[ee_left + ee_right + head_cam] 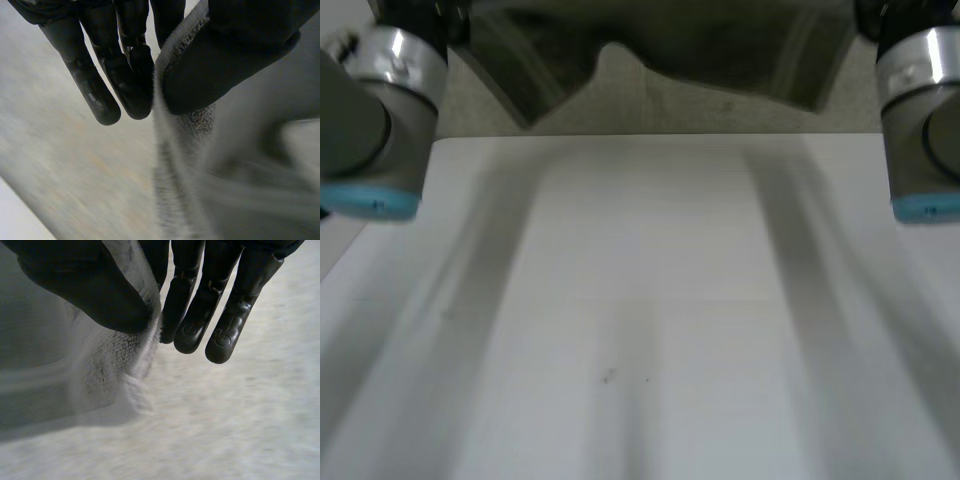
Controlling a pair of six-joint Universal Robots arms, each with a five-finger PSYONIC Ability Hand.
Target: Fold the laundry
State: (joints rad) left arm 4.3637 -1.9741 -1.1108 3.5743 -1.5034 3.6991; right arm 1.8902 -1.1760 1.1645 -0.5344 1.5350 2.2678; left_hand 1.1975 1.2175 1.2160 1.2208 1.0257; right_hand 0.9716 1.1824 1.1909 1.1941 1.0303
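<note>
A grey terry cloth [190, 125] hangs from my left hand [240, 45], its edge pinched between the thumb and the straight fingers [100, 95]. My right hand [90, 285] pinches the same cloth [115, 360] at an edge, thumb against fingers [220, 330], and the cloth falls away below the thumb. In the head view the cloth [720, 50] shows as a dark band spanning between the two arms, above and beyond the table's far edge. I cannot tell which corners are held.
The white table [640, 300] lies bare below. My left arm [370, 130] and right arm [920, 130] stand at its two far sides. A speckled wall stands past the far edge.
</note>
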